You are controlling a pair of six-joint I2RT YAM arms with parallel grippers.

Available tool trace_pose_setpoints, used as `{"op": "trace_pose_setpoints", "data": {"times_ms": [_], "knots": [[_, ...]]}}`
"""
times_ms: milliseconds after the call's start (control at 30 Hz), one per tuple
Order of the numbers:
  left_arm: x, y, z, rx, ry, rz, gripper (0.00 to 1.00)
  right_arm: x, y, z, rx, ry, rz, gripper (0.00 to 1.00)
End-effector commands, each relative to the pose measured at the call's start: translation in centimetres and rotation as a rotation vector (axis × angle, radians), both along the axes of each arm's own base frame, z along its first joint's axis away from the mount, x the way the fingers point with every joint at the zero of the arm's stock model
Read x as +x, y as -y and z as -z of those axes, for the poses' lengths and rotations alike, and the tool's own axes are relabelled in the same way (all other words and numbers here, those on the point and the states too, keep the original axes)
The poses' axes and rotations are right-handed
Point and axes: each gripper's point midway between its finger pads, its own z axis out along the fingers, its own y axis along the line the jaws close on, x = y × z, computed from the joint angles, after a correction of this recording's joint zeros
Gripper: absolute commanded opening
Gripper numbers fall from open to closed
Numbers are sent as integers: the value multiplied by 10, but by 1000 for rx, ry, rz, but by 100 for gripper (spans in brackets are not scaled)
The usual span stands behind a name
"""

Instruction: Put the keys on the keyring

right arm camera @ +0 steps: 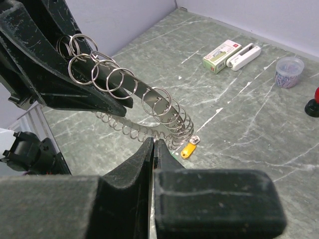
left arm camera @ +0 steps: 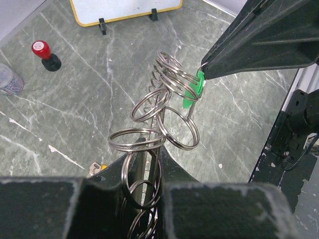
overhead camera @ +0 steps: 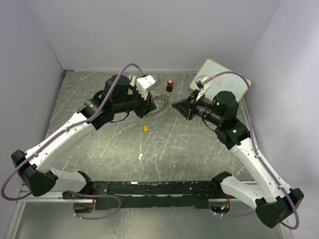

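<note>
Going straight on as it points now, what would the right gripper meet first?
Probably the keyring, which the left gripper holds up: its rings hang just ahead of the right gripper and the green key in it. Nothing seems to lie between.

Cannot see the bottom loops of the keyring (left arm camera: pixel 149 141) in the left wrist view: lost between the fingers of the left pincer (left arm camera: pixel 149 164). Top end of the green key (left arm camera: pixel 193 92) tucked away in the shut tip of the right pincer (left arm camera: pixel 209 64). Only a sliver of the yellow key (left arm camera: pixel 102 168). Cut by the left edge: the cup of clips (left arm camera: pixel 9 79).
</note>
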Motion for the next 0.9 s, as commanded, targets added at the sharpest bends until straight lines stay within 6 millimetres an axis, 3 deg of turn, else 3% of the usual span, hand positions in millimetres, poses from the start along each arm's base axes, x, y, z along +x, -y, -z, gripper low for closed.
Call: {"op": "trace_pose_setpoints", "data": {"times_ms": [0,867], "knots": [[-1,4,-21,-50,23,27,7,-1,2,-16,26,56,4,0],[-3,9,-16,-37,8,67,7,0,-4,-19,32,62,-31,0]]}}
